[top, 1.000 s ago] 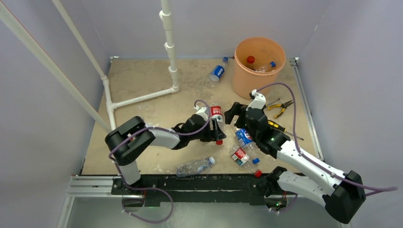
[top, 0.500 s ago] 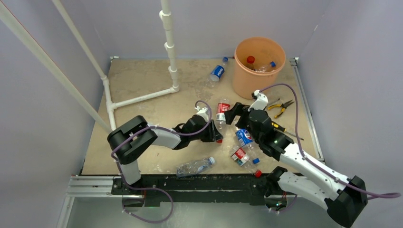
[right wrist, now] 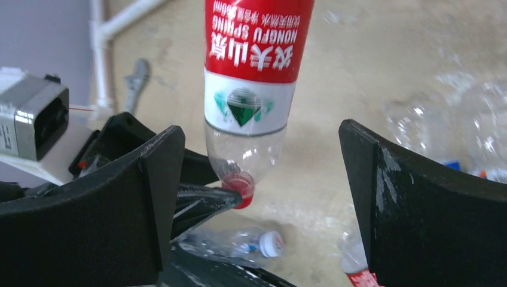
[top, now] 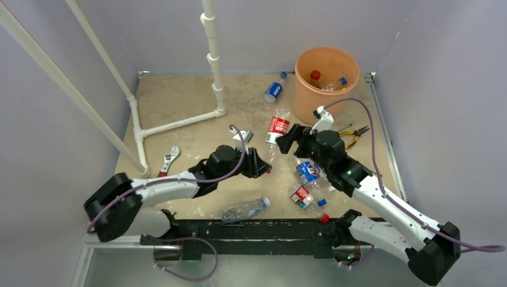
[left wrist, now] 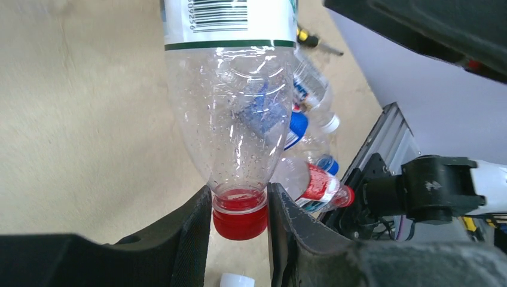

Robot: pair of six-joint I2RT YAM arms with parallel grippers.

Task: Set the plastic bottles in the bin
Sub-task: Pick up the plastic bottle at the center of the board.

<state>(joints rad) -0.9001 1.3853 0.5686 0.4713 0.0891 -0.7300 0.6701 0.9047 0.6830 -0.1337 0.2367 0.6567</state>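
My left gripper (left wrist: 239, 210) is shut on the red cap and neck of a clear plastic bottle (left wrist: 230, 89) with a red and white label (top: 278, 124). The bottle juts out beyond the fingertips, base pointing away. My right gripper (right wrist: 263, 134) stands wide open on either side of this same bottle (right wrist: 258, 54), its fingers (right wrist: 156, 173) not touching it. In the top view both grippers, left (top: 261, 162) and right (top: 291, 139), meet just in front of the orange bin (top: 354, 61), which holds two bottles (top: 333, 84).
Loose bottles lie on the table: blue-labelled (top: 274, 91) left of the bin, blue-labelled (top: 307, 172), red-labelled (top: 303, 195) and a clear one (top: 245, 209) at the front. Pliers (top: 353, 134), a wrench (top: 168, 161) and white pipes (top: 214, 66) are nearby.
The left gripper closed on the bottle's cap and its arm swung out to the left, uncovering the wrench. The bottle moved toward the bin. The right gripper opened wider around it.
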